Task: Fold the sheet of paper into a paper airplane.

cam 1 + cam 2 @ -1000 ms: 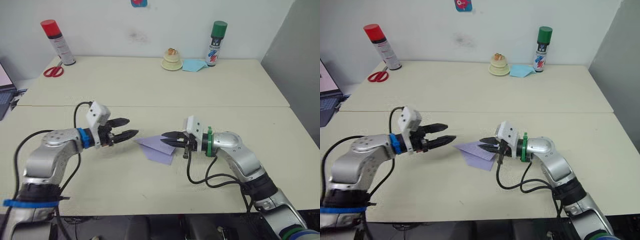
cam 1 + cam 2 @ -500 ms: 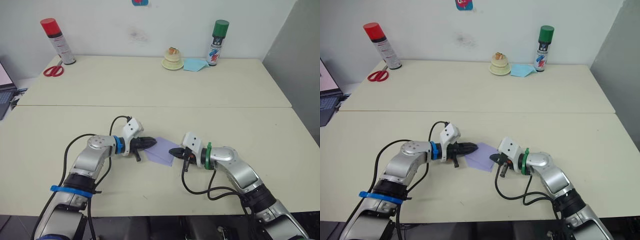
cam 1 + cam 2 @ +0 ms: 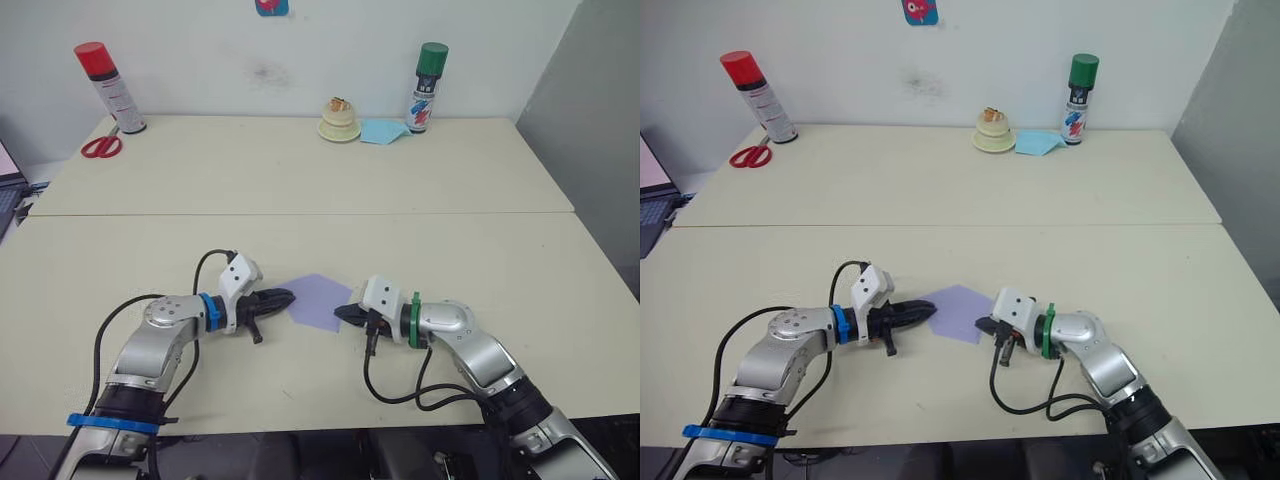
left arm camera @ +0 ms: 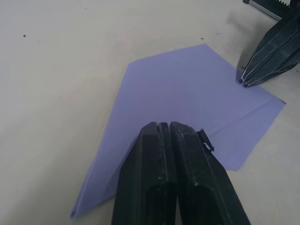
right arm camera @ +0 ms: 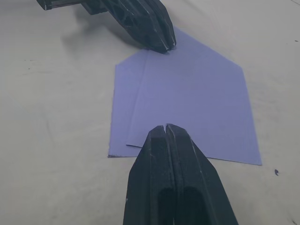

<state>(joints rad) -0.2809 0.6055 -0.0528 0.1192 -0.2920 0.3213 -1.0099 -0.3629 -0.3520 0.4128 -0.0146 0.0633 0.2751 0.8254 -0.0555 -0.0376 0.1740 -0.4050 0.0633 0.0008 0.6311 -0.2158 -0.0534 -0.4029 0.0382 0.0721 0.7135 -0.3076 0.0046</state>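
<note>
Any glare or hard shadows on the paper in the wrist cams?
Left wrist view: no glare on the paper; the right gripper casts a soft shadow on the table. Right wrist view: paper evenly lit, with a soft shadow beside the left gripper. Each view's own fingers look soft-edged up close.
</note>
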